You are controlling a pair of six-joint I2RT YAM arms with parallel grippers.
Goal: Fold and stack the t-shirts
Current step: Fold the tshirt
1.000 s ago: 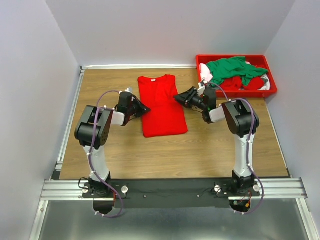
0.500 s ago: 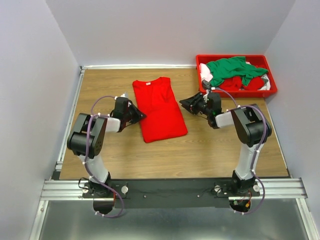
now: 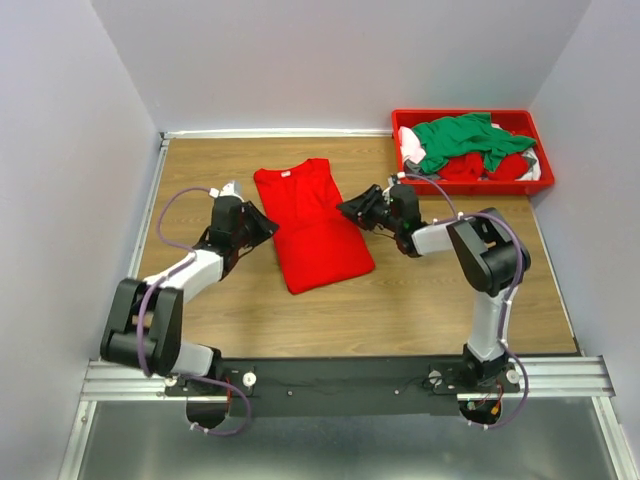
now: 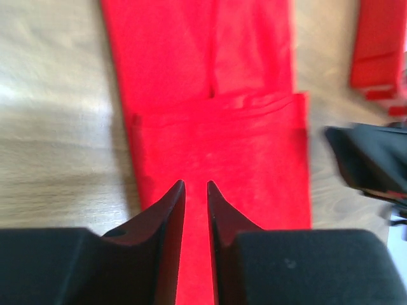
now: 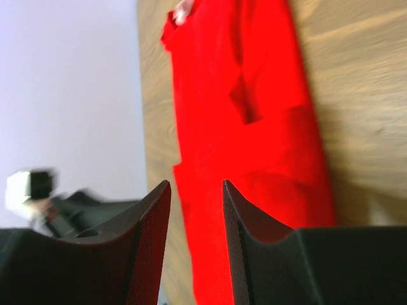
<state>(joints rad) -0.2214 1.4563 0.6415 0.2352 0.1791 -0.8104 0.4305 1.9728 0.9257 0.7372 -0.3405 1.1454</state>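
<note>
A folded, plain red cloth t-shirt (image 3: pixel 312 222) lies on the wooden tabletop (image 3: pixel 420 300), its collar label (image 3: pixel 283 172) too small to read. The left tool (image 3: pixel 270 225) is barely parted and the right tool (image 3: pixel 345 208) is wider; both are empty.

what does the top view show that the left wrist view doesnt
Only the top view: the green t-shirt heaped with other clothes in the bin. Only the left wrist view: the left pincer close up, fingers slightly apart over the red t-shirt, and a fold edge running across that shirt. Both: the red t-shirt lying flat on the table, with the right pincer at its other edge.
</note>
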